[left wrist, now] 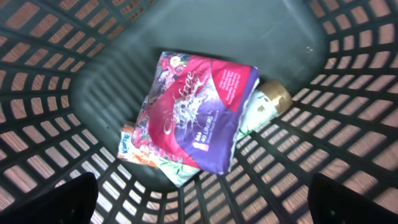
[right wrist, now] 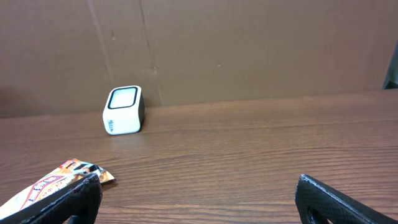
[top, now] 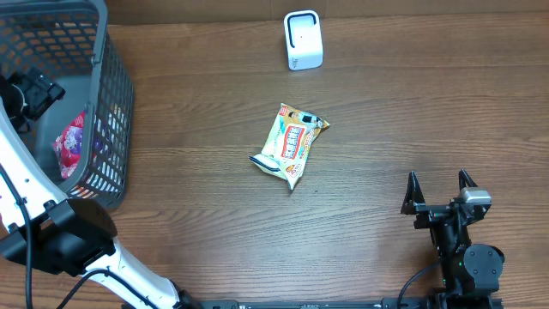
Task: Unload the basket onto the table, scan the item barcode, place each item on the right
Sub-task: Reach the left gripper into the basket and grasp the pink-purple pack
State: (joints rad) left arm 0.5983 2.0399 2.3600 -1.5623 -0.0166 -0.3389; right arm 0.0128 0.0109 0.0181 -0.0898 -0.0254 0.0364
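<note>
A yellow-and-orange snack packet (top: pixel 290 146) lies flat in the middle of the table; its corner shows at the lower left of the right wrist view (right wrist: pixel 59 180). The white barcode scanner (top: pixel 303 40) stands at the back, facing forward (right wrist: pixel 123 110). My right gripper (top: pixel 440 190) rests open near the front right, well apart from the packet, with nothing between its fingers (right wrist: pixel 199 205). My left gripper (top: pixel 26 99) hangs open over the basket (top: pixel 103 103), above a magenta-and-purple packet (left wrist: pixel 196 112), not touching it (left wrist: pixel 202 205).
The grey mesh basket (left wrist: pixel 348 93) at the far left also holds a gold-capped item (left wrist: pixel 273 96) and a floral packet (left wrist: pixel 155 158) under the magenta one. A brown cardboard wall (right wrist: pixel 249 50) runs behind the scanner.
</note>
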